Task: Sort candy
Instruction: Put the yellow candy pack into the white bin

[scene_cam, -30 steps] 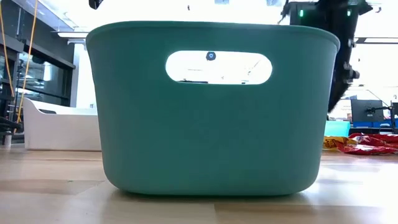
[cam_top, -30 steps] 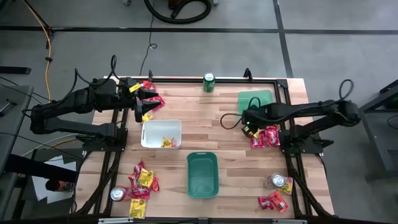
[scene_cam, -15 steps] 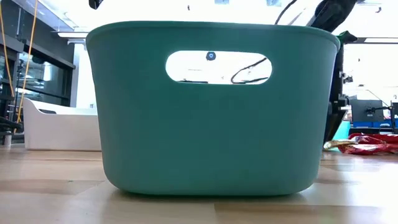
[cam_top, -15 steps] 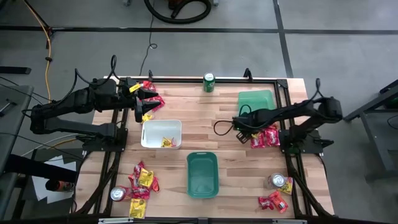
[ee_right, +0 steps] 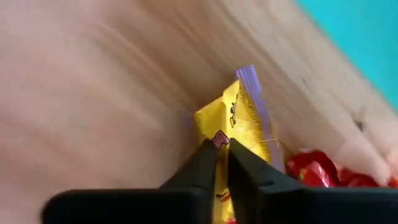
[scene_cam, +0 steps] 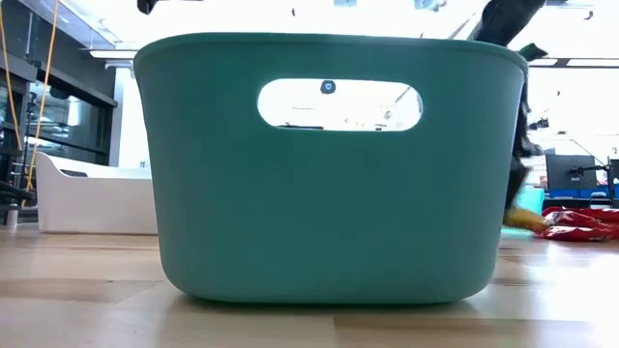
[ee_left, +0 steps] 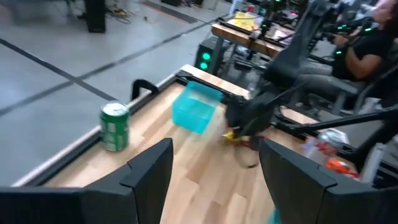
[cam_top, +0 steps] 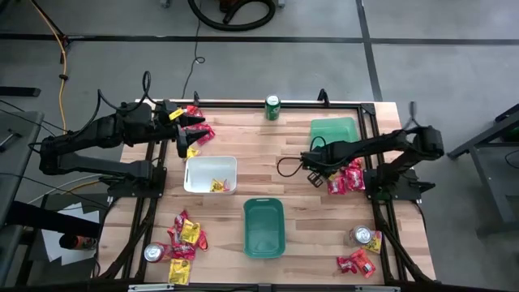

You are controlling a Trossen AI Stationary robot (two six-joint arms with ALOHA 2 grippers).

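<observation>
My right gripper [cam_top: 315, 169] points down at the table's right side, shut on a yellow candy packet [ee_right: 241, 121] beside a pile of red packets [cam_top: 346, 177]. The low view shows this gripper [scene_cam: 519, 198] behind the big green tray [scene_cam: 329, 174]. At the far left my left gripper [cam_top: 192, 136] hangs open and holds nothing [ee_left: 214, 168], next to a heap of red and yellow candy [cam_top: 197, 122]. A white tray [cam_top: 210, 165] has a few packets [cam_top: 219, 186] lying in it. My right gripper pinches the yellow packet between its two fingers, at the packet's near end [ee_right: 231, 138]. The fingers come from above, pointing down. The rest of the packet lies flat on the wooden table, stretching away from the fingertips.
A green can [cam_top: 273, 107] stands at the far edge, next to a small green tray [cam_top: 333, 130]. Silver cans [cam_top: 154, 252] [cam_top: 362, 236] and more candy piles [cam_top: 182, 243] [cam_top: 357, 262] lie near the front corners. Bare wood shows in the table's middle.
My right gripper has gone down to the table and a little toward its left edge, arriving at the yellow packet beside the red pile and taking hold of it. The packet stays on the wood.
</observation>
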